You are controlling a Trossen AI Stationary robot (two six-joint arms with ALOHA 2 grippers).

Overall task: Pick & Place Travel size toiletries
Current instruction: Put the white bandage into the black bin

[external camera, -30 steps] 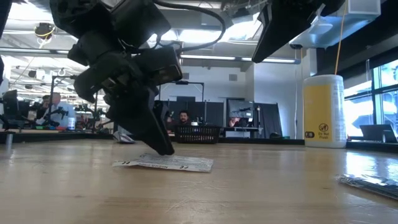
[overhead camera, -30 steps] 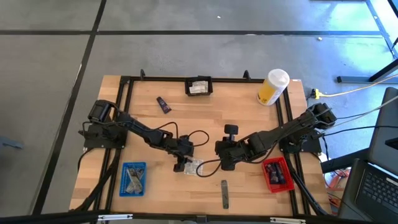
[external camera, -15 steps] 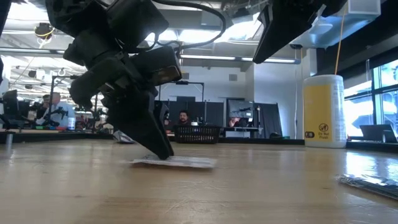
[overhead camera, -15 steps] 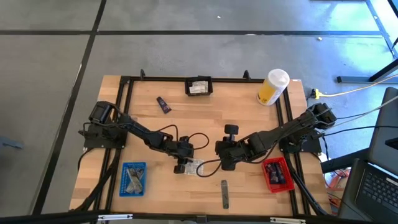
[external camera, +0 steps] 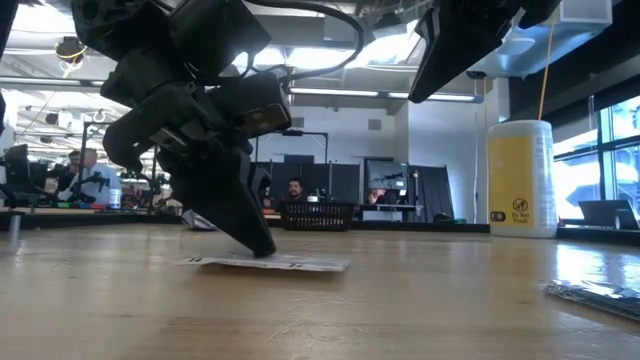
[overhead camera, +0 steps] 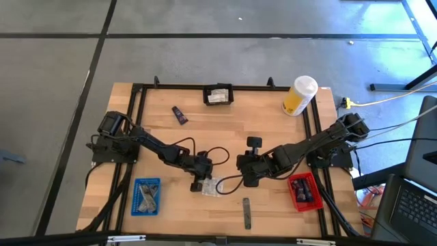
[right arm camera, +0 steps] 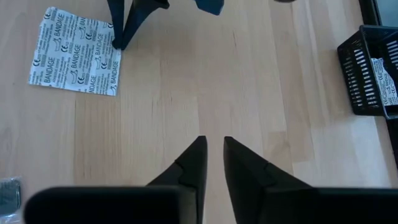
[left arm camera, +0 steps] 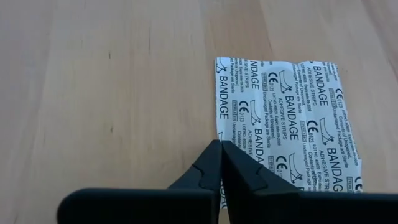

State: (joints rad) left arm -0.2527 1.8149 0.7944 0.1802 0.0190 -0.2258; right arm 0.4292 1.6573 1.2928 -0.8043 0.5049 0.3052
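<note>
A silvery-white foil sachet (overhead camera: 212,186) printed BANDAGE lies flat on the wooden table near its middle. My left gripper (overhead camera: 204,184) is shut at the sachet's edge, also seen in the left wrist view (left arm camera: 221,146) and the low view (external camera: 262,250). My right gripper (right arm camera: 211,140) hangs above the table to the sachet's right, its fingers a narrow gap apart with nothing between them. A dark purple tube (overhead camera: 179,115) lies at the far left. A grey stick (overhead camera: 246,212) lies near the front edge. My left gripper's fingertips meet on the sachet's edge (left arm camera: 219,127), close to one corner. One finger stands over the wood, the other over the foil. The fingers slant down from the table's left. The sachet (external camera: 265,264) lies flat on the table.
A blue tray (overhead camera: 146,196) stands at the near left and a red tray (overhead camera: 304,191) at the near right. A black basket (overhead camera: 218,94) holding a sachet sits at the far edge. A tall yellow container (overhead camera: 300,96) stands at the far right.
My left gripper has shut at the sachet's edge while moving slightly down and toward the front edge. The sachet has slid and turned a little on the table, ending slightly nearer the front edge, still flat.
</note>
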